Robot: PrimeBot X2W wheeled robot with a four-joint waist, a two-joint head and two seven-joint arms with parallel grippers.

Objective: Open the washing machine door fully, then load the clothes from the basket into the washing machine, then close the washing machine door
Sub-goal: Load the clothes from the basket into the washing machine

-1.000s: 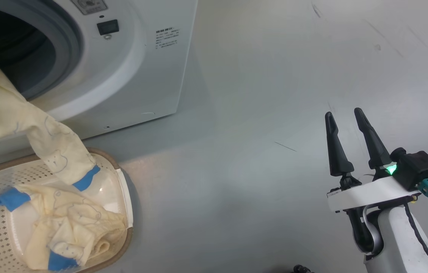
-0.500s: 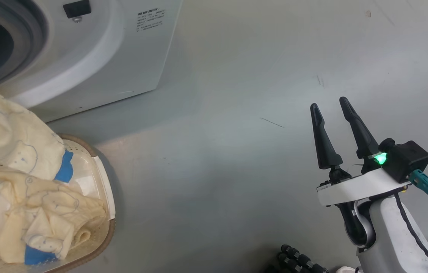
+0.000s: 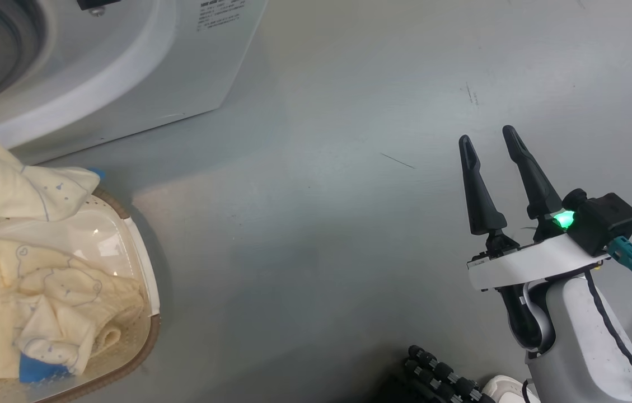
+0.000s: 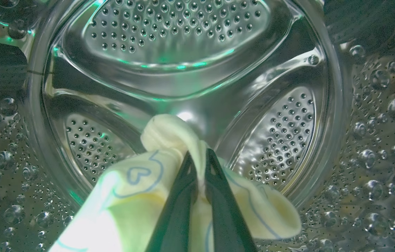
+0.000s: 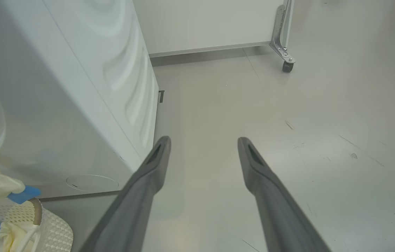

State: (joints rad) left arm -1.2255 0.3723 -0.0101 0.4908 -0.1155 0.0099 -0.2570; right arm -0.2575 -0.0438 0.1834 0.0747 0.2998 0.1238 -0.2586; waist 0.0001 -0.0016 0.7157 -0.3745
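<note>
Two garments concern this moment. One cream-yellow garment (image 4: 134, 182), printed with thin blue line drawings, is pinched in my left gripper (image 4: 200, 157), whose fingers are clamped tight on a bunched fold of it inside the perforated steel drum (image 4: 183, 35) of the washing machine (image 3: 142, 67). In the head view a cream tail (image 3: 13, 184) hangs over the back rim of the basket (image 3: 145, 330) — I judge it the same piece, not yet fully inside. The second garment (image 3: 52, 302) lies crumpled in the basket, blue cuffs (image 3: 36, 366) showing at its lower edge. My right gripper (image 3: 487, 136) hovers over bare floor (image 3: 321, 224), well apart from both, jaws spread and empty. Handling: the cloth looks light, soft and limp. It is likely to drape, trail and catch on the grey porthole ring (image 3: 19, 39) rather than move as a unit, and nothing about it seems fragile. A pinch on a gathered ridge or a doubled cuff — never a single flat layer — should hold best, and a grip near the middle of the heap would leave less to dangle.
</note>
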